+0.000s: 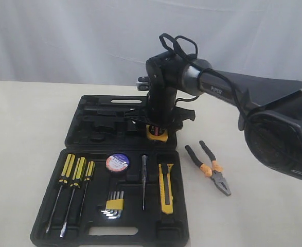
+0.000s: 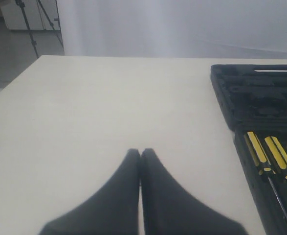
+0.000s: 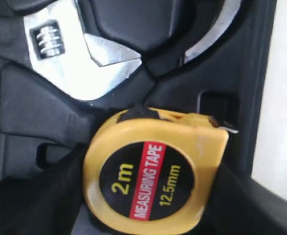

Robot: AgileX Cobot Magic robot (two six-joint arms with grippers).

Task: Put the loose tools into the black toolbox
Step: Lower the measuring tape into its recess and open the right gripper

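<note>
Exterior: toolbox (image 1: 78, 128) lies open on the table (image 1: 27, 128), both halves flat. Right claw (image 1: 158, 126) points straight down over the far half, by its right end. Tape measure (image 1: 157, 134) sits right under it, at that half's near edge. In the near half: tape roll (image 1: 117, 162) with blue-white label at the top middle, and a yellow-black utility knife (image 1: 166, 194) in the right-hand recess. Three screwdrivers (image 1: 76, 170) are on the left and the hex keys (image 1: 114, 203) in the middle. Pliers (image 1: 211, 168), black-orange handles, lie on the table just right of the toolbox, outside it.

Left wrist: left claw (image 2: 141, 152) closed, tips together, nothing between them, over bare table left of the toolbox.

Right wrist: tape measure is a round yellow body with a black face and a red band. It reads "2m", "MEASURING TAPE", "12.5mm". It lies face up inside the toolbox, next to the steel wrench (image 3: 79, 63) head. The dark fingers (image 3: 55, 205) are set wide, one close against each side. Can't tell if they're clamping it or just flanking it.
</note>
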